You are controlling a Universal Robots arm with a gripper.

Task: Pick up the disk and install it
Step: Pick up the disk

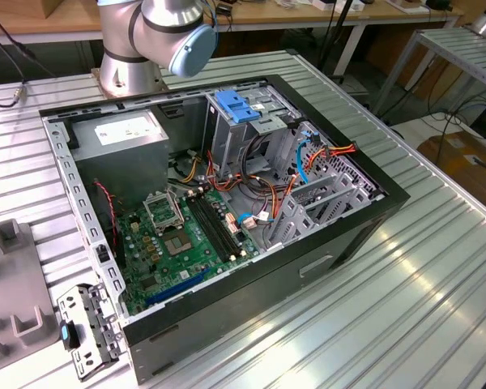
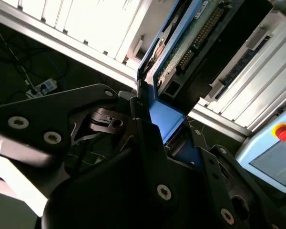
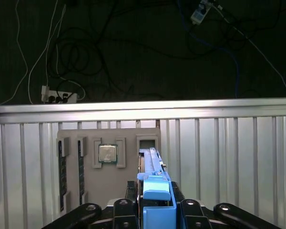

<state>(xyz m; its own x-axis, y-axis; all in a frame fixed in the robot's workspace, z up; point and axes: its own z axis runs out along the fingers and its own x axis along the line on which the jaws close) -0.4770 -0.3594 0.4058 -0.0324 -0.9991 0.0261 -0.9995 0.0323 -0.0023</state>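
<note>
Near the bench's [image 3: 238, 157] edge, over the grey tray [image 3: 114, 183] with its chip [image 3: 107, 153], my gripper [image 3: 156, 205] is clenched on the disk [image 3: 151, 164] across its blue rails. I judge it's held on edge to slide into the computer case [image 1: 251, 296].

No text can be read. A white sticker [image 1: 123, 130] on the power-supply box [image 1: 105, 156], in the corner of the computer case [image 1: 227, 320] nearest the arm's base, carries print too small to make out. The green board of the disk [image 2: 190, 38] in the second wrist view and the processor chip [image 3: 107, 153] in the first wrist view show no legible marking
</note>
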